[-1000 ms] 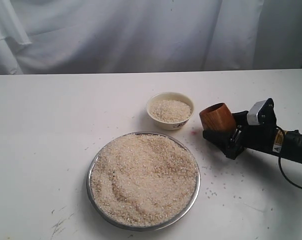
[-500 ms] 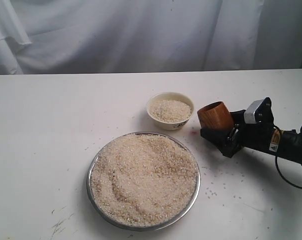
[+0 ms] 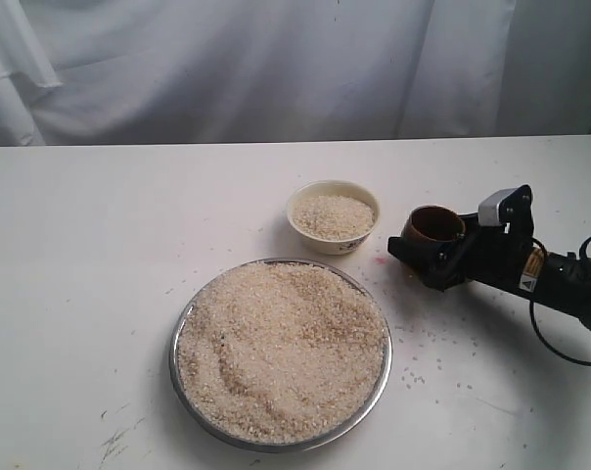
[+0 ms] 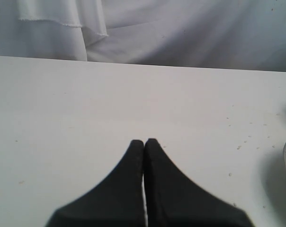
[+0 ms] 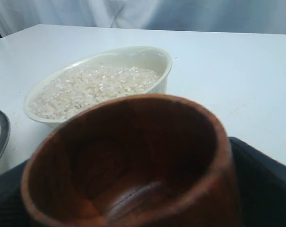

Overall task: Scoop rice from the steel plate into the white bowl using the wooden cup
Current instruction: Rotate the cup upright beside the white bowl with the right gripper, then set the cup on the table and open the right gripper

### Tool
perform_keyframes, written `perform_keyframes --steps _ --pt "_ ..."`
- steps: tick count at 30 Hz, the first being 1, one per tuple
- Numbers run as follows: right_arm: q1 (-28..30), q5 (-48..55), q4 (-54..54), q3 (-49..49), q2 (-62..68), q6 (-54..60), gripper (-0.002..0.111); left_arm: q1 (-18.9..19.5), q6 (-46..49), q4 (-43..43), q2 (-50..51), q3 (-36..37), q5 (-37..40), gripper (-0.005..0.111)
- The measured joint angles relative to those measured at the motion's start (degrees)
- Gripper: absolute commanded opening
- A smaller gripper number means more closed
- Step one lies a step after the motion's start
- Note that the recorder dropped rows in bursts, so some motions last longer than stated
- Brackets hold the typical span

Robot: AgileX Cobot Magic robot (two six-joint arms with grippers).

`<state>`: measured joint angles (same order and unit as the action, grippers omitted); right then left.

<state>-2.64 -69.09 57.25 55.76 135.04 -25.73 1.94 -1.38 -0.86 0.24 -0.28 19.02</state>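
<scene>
- The wooden cup (image 3: 433,227), tilted a second ago, is now held upright and empty, right of centre, just beside the white bowl (image 3: 305,231).
- The right gripper (image 3: 423,242) clasps its sides with wide jaws; the left gripper (image 4: 144,142) is pressed together.
- The bowl holds rice and the steel plate (image 3: 173,364) at lower centre is heaped: probably a pour just finished.

A flat, matte white table (image 3: 100,255) carries everything. The small, glossy reddish-brown wooden cup (image 3: 433,224) stands upright low over it. In the exterior view, a small round ceramic white bowl (image 3: 330,246) sits just left of the cup. A wide, shallow, shiny steel plate (image 3: 172,364) sits nearer the camera and further left. Loose off-white grains of rice (image 3: 413,377) are scattered on the tabletop in front of the cup. A tiny pink spot (image 3: 379,260) lies between cup and bowl.
</scene>
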Motion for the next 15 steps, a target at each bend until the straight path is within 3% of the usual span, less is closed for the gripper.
perform_keyframes --steps 15 --pt "-0.2 -0.1 0.9 0.0 -1.0 -0.8 0.079 0.0 0.1 0.0 0.0 0.0 0.0 0.000"
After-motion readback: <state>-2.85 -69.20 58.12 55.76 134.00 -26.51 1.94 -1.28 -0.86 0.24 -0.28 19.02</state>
